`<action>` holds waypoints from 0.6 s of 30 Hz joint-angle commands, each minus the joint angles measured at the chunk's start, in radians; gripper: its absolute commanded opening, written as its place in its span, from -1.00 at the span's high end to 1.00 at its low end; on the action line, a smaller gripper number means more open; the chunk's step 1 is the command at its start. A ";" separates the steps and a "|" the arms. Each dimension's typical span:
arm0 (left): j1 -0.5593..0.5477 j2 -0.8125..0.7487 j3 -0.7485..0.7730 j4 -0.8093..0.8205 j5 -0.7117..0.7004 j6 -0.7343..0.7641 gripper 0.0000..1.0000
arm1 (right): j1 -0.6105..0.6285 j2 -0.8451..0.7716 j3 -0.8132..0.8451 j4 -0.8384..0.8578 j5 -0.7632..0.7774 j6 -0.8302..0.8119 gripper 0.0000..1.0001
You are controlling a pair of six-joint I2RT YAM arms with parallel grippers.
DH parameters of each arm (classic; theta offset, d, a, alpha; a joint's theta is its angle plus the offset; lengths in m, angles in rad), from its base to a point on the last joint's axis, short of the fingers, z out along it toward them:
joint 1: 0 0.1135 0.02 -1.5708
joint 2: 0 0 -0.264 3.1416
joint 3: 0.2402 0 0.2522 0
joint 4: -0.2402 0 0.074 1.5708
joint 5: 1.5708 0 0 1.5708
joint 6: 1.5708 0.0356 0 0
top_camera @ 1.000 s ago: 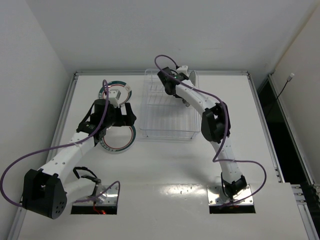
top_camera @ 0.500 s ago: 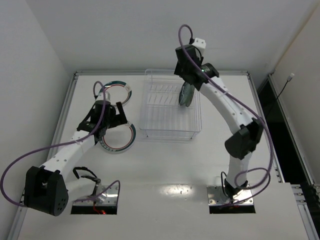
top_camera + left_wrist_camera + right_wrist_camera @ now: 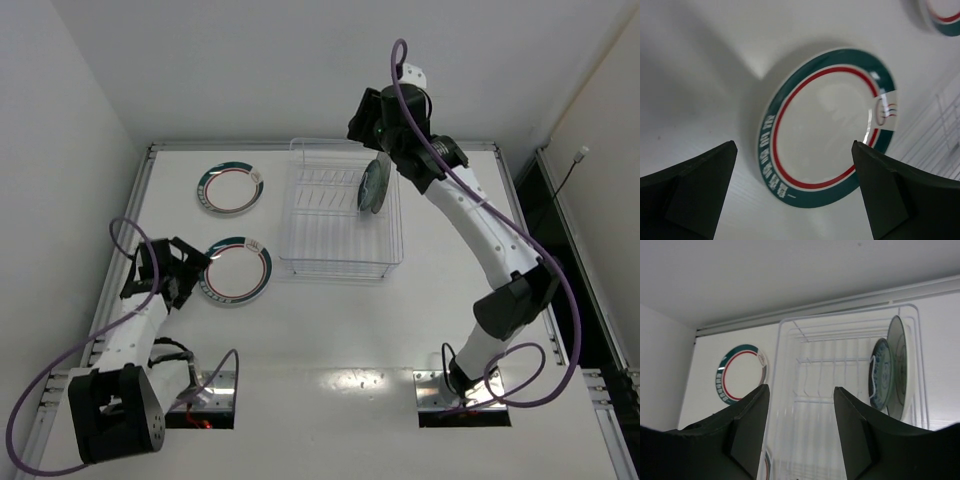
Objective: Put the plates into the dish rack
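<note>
The clear dish rack [image 3: 335,235] stands at the table's middle back. Two plates stand upright in its far right slots: the small teal patterned plate [image 3: 880,374] and the white grey-rimmed plate [image 3: 900,365], seen together in the top view [image 3: 372,185]. The white plate with red ring and green rim [image 3: 237,270] lies flat left of the rack. The smaller teal-rimmed plate [image 3: 230,188] lies behind it. My left gripper [image 3: 190,277] is open and empty, just left of the near plate [image 3: 827,125]. My right gripper [image 3: 368,125] is open and empty, high above the rack's far end [image 3: 840,360].
The table's raised edge rail [image 3: 140,215] runs close to the left of my left arm. The back wall [image 3: 300,70] is just behind the rack. The far plate's edge shows at the top right of the left wrist view [image 3: 945,15].
My right gripper has let go of a plate in the rack and risen above it. My left gripper has drawn back from over the near plate to its left side.
</note>
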 commanded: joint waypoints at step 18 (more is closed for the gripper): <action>0.078 0.219 -0.244 0.307 0.353 -0.154 0.75 | -0.167 -0.134 -0.202 0.159 -0.188 0.050 -0.02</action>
